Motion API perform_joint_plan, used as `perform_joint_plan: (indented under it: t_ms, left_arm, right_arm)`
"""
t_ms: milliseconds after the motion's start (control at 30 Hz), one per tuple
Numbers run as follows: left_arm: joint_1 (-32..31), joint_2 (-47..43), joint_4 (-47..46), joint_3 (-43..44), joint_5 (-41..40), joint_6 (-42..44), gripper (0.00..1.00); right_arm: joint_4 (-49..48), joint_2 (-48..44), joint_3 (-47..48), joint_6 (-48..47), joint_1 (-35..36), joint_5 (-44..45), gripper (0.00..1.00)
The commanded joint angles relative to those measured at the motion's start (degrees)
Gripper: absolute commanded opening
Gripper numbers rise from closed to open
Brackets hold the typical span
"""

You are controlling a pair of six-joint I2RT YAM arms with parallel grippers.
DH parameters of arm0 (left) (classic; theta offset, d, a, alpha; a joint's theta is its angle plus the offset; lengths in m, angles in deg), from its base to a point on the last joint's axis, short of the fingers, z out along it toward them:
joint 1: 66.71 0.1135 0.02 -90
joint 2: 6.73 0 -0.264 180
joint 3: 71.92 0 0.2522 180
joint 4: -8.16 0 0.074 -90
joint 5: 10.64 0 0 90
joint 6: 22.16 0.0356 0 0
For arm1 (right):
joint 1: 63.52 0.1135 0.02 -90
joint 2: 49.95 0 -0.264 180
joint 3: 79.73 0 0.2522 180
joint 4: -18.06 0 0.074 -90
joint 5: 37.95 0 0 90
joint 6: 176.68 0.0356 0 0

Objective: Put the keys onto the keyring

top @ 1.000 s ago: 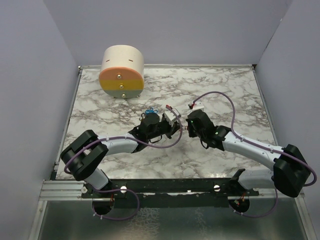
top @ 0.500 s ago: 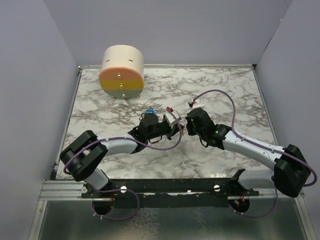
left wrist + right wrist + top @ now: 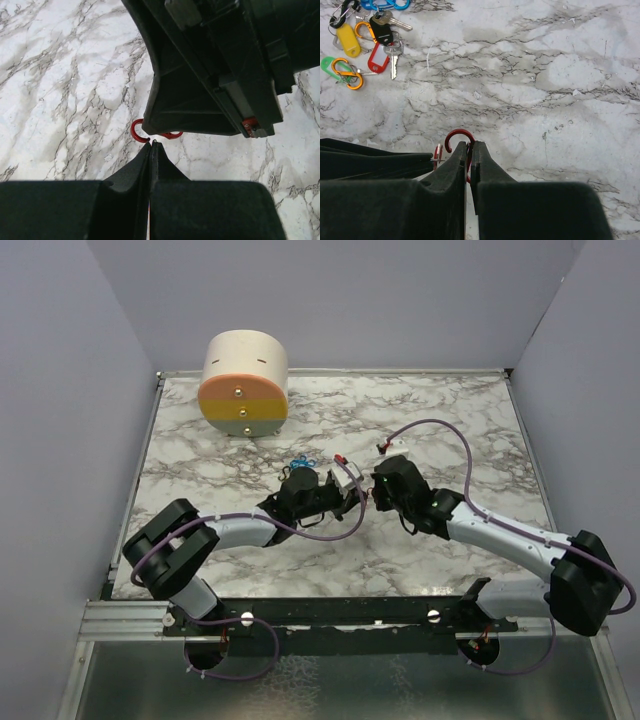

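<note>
The left gripper (image 3: 151, 145) and the right gripper (image 3: 468, 145) have come closer together. Now their tips meet at the red clip (image 3: 459, 134) between them.

End effectors (image 3: 150, 144) (image 3: 469, 145) clamped tight, tips seemingly touching.

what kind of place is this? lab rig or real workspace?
Most likely a lab robot cell: a marble-pattern table boxed in by plain walls, a mounting rail along its near edge, and staged props, a cream-and-orange cylinder and loose keys.

table (image 3: 570, 75): glossy marble-look | red clip (image 3: 459, 132): shiny, maybe metal
</note>
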Motion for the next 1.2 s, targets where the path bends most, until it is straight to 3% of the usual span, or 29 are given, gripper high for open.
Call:
perform_joint_plan:
  t_ms: [0, 1167]
  left_arm:
    - [-0.4, 1.3, -2.2, 1.5, 1.3, 0.8, 0.00]
    - [-0.3, 3.1, -2.3, 3.3, -2.4, 1.6, 0.00]
  right_arm:
    - [-1.0, -2.1, 1.6, 0.4, -0.2, -1.0, 0.01]
    - [0.3, -3.7, 0.2, 0.3, -0.2, -1.3, 0.01]
